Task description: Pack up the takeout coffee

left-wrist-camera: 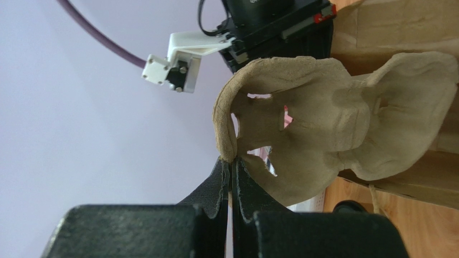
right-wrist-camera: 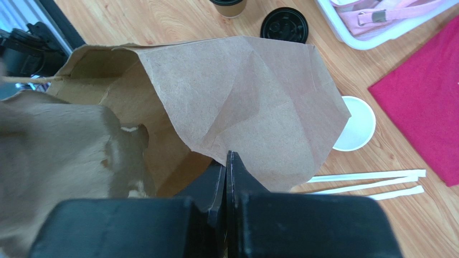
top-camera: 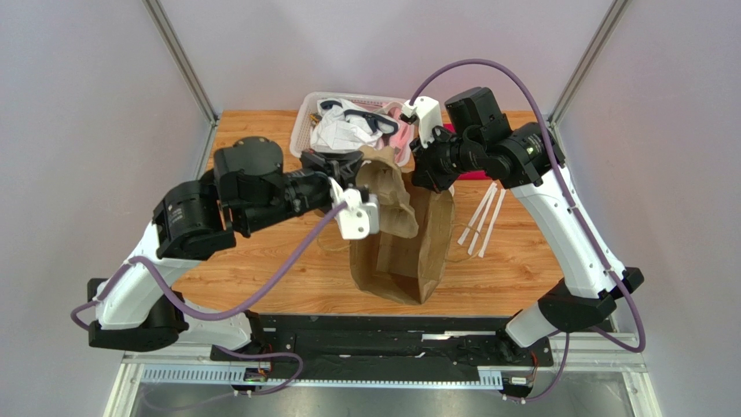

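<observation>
Black fingers of the right gripper (right-wrist-camera: 228, 161) were pressed together on the lip of the large brown paper bag (right-wrist-camera: 242, 97), pinching its creased wall and holding the mouth up. Beside it, the left gripper (left-wrist-camera: 231, 166) was likewise clamped, on the thin edge of the grey-brown moulded pulp cup tray (left-wrist-camera: 323, 123), which hung at the bag's opening with its cup wells empty.

Just beyond the bag, on the wooden table (right-wrist-camera: 161, 16), lay three white paper-wrapped straws (right-wrist-camera: 371, 178) and a round white object (right-wrist-camera: 354, 122), either an open cup seen from above or a lid; it could not be told which. A magenta cloth (right-wrist-camera: 425, 102) lay to the right.

Farther off, a round black plastic lid (right-wrist-camera: 284, 24) lay flat and loose on the wood. Just beside it stood the small brown kraft paper cup (right-wrist-camera: 229, 6), upright, outside bag and tray, cut off by the frame; its top looked dark, perhaps lidded. The overhead view hid it behind the arms. A white plastic basket (right-wrist-camera: 371, 40) sat farthest back.

The cup would probably be light, and its thin wall would dent under a hard squeeze, while the lid would be slick. The safest hold looked to be around the body below the rim, kept upright.
</observation>
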`<control>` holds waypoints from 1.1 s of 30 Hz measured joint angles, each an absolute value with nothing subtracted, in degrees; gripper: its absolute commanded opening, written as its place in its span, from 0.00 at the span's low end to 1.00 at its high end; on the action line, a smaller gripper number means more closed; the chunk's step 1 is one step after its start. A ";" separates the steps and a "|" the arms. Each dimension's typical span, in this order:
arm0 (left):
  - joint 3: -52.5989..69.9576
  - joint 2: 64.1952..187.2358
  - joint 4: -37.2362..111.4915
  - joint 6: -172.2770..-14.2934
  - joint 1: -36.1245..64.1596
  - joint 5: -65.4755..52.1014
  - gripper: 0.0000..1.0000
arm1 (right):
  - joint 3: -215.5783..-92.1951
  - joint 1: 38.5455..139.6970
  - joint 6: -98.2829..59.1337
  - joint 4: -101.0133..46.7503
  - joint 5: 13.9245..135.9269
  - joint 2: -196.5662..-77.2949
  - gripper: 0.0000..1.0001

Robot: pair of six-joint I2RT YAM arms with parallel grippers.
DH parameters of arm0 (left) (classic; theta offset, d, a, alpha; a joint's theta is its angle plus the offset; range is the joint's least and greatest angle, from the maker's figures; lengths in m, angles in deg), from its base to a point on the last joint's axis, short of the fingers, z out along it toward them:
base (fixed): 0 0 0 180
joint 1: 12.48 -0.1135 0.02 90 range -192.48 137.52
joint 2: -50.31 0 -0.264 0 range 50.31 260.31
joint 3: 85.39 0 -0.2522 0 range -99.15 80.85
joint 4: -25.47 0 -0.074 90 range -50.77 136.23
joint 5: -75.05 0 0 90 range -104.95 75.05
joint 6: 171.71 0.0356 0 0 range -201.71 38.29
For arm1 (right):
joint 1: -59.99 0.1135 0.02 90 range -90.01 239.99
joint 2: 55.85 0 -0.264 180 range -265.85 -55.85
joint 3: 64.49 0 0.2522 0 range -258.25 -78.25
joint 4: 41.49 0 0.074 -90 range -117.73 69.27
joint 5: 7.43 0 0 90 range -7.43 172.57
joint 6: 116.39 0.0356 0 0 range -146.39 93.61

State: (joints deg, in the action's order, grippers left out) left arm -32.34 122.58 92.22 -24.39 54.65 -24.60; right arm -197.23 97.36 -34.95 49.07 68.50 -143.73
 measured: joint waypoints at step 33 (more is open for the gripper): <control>-24.69 132.83 92.81 -27.16 70.80 -46.39 0.00 | -191.35 97.36 -24.91 50.03 64.52 -138.55 0.00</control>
State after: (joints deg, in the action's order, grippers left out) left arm -24.69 132.83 92.81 -27.16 70.80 -46.39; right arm -191.35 97.36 -24.91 50.03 64.52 -138.55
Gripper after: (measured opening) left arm 0.014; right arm 0.006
